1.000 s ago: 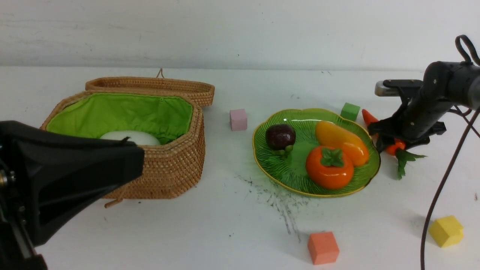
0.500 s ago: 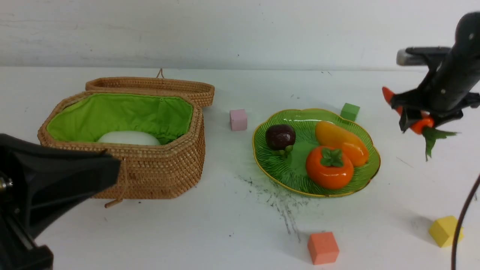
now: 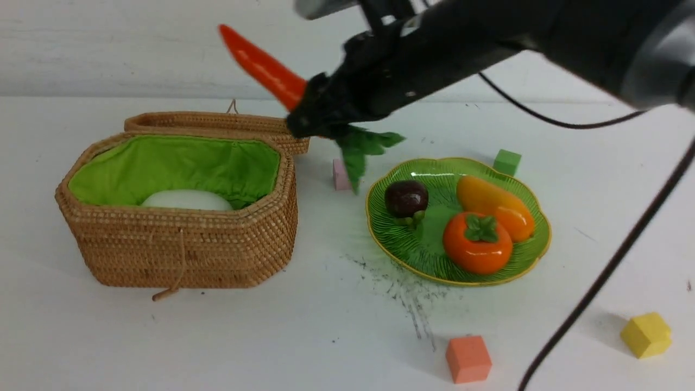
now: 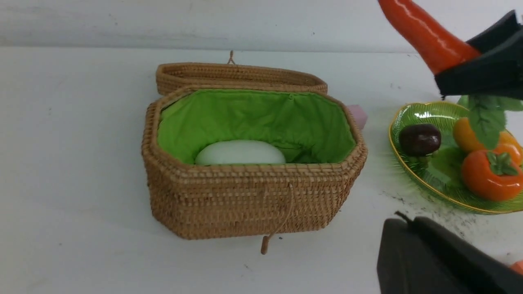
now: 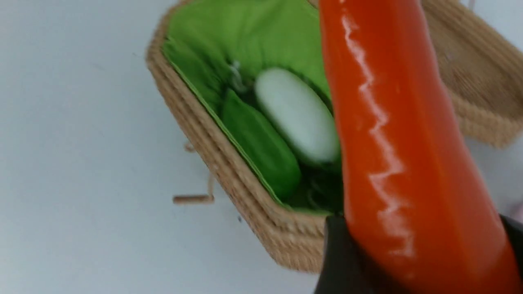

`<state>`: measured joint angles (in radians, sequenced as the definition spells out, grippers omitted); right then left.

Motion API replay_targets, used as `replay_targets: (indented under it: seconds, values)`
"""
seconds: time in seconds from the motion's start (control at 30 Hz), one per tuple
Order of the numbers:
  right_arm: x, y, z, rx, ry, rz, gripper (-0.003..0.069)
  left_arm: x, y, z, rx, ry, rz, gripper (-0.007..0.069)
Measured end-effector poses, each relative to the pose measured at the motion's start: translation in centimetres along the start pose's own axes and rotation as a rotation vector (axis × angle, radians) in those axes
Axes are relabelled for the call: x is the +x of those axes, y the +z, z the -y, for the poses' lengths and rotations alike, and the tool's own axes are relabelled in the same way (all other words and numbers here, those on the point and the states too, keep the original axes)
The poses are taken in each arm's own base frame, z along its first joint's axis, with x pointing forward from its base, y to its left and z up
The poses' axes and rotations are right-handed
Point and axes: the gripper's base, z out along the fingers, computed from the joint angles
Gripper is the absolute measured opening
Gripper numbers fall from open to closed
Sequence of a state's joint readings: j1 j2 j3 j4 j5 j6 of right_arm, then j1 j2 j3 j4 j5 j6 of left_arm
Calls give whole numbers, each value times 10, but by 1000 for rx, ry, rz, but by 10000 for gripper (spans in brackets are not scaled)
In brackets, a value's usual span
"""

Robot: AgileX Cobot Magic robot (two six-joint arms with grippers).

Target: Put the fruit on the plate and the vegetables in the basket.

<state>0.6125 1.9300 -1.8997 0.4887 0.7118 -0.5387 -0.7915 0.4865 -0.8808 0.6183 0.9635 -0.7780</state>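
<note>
Orange carrot (image 3: 264,68) aloft, tilted, beside basket (image 3: 184,255)

- The right arm (image 3: 488,38) reaches across from the right side, raised well above the table.
- The right gripper (image 3: 320,108) is clamped around a carrot (image 3: 263,68), held tilted, tip up.
- The left gripper (image 4: 433,261) is raised, jaws closed, holding nothing.

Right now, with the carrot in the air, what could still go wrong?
The right claw grips the carrot near its leafy end, tip jutting out: it could pivot or slip. The basket already holds the radish and cucumber, so the carrot may lie across the rim. The hanging leaves might brush the plate.
</note>
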Motion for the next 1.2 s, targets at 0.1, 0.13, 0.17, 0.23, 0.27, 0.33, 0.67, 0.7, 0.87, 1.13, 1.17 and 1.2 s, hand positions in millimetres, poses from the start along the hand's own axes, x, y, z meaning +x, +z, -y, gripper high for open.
replay_targets:
  seconds: [0.1,0.13,0.17,0.23,0.27,0.33,0.67,0.7,0.87,1.13,1.17,1.2]
  values:
    - [-3,30,-15,-4,-61,52,413,2,-6,-6,-14,-15,-1,-13]
    - [-5,35,-17,-2,-76,66,413,3,-7,-7,-18,-18,-3,-13]
    - [-5,48,-21,3,-103,88,413,3,-9,-8,-22,-21,-4,-13]
    - [-2,69,-25,17,-161,121,413,4,-10,-10,-28,-25,-9,-13]
    - [-2,76,-27,21,-183,133,413,4,-11,-10,-28,-27,-9,-13]
    - [2,89,-28,28,-220,142,413,4,-11,-10,-28,-28,-12,-13]
    - [11,105,-29,28,-259,129,589,7,-11,-8,-1,-12,-46,-13]
    - [9,103,-29,27,-260,131,603,7,-11,-8,-1,-11,-46,-13]
    - [-4,75,-37,-14,-300,95,665,6,-11,-7,10,-3,-38,-13]
    - [-30,-47,-51,19,-206,-151,415,-2,-23,0,183,58,155,-13]
    - [-29,-78,-52,64,-172,-233,304,2,-31,-2,248,42,234,-13]
    - [-28,-92,-51,94,-162,-266,228,5,-35,-3,283,33,280,-13]
